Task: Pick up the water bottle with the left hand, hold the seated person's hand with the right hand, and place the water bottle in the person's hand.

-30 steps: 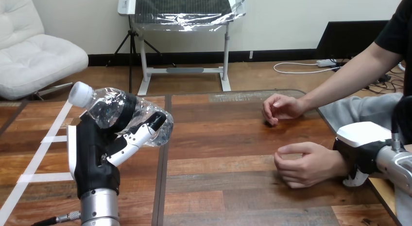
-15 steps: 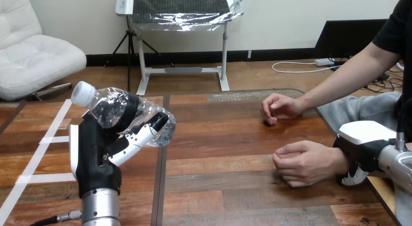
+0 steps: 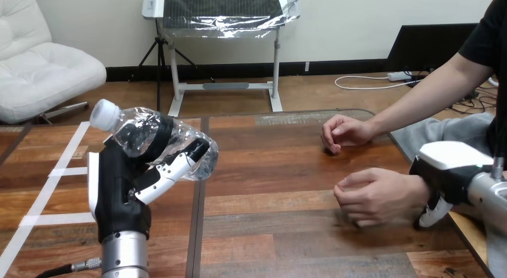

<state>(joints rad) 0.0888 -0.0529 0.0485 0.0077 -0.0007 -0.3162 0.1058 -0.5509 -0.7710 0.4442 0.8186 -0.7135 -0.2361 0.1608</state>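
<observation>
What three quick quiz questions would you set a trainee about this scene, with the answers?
1. Fill in: the right hand is curled round the person's ____, just behind the person's nearer hand.
2. Which holds the water bottle up off the table? A the left hand; B the right hand; C the person's farther hand.
3. True or false: the bottle's white cap points down at the table.

Key: 1 wrist; 2 A; 3 false, the cap is tilted up and to the view's left.
</observation>
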